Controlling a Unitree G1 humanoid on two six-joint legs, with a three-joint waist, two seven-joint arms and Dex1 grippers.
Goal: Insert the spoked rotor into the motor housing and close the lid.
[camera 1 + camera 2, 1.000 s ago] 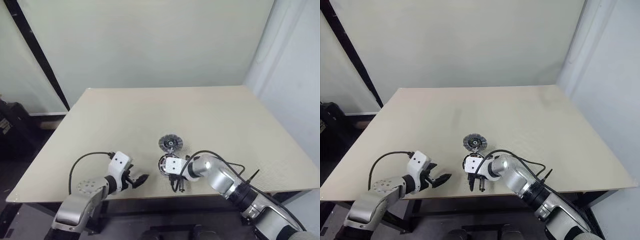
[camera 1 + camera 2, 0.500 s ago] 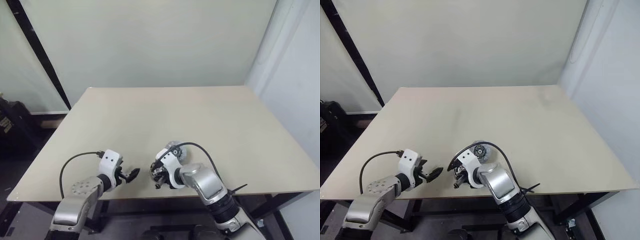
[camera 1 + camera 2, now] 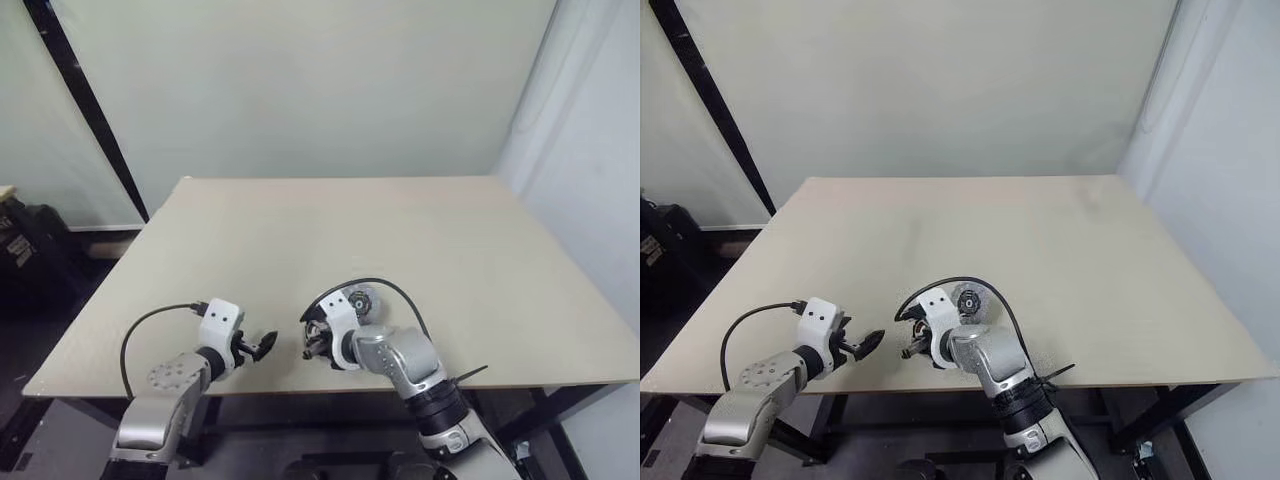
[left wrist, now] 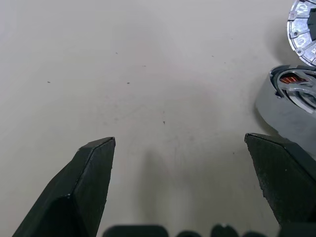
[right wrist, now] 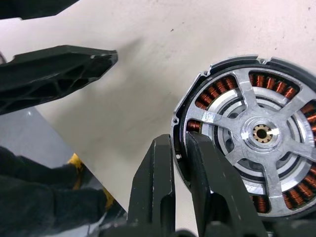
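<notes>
Both arms shifted: your right gripper (image 5: 178, 163) now pinches the motor housing (image 5: 256, 133) rim, rotor seated; left gripper (image 4: 180, 173) spread.

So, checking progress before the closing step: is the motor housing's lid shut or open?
Open. The lid lies past the motor housing, whose copper windings and spoked rotor show uncovered.

Beige table (image 3: 420, 230), matte top, faint dark specks on it in the left wrist view. Pale green wall (image 3: 300, 90) behind at 12 o'clock. Black diagonal bar (image 3: 85, 105) leaning across the wall at 10 o'clock. Dark black cases (image 3: 25, 260) on the floor at 9 o'clock. White curtain-like panel (image 3: 590, 150) at 3 o'clock.
</notes>
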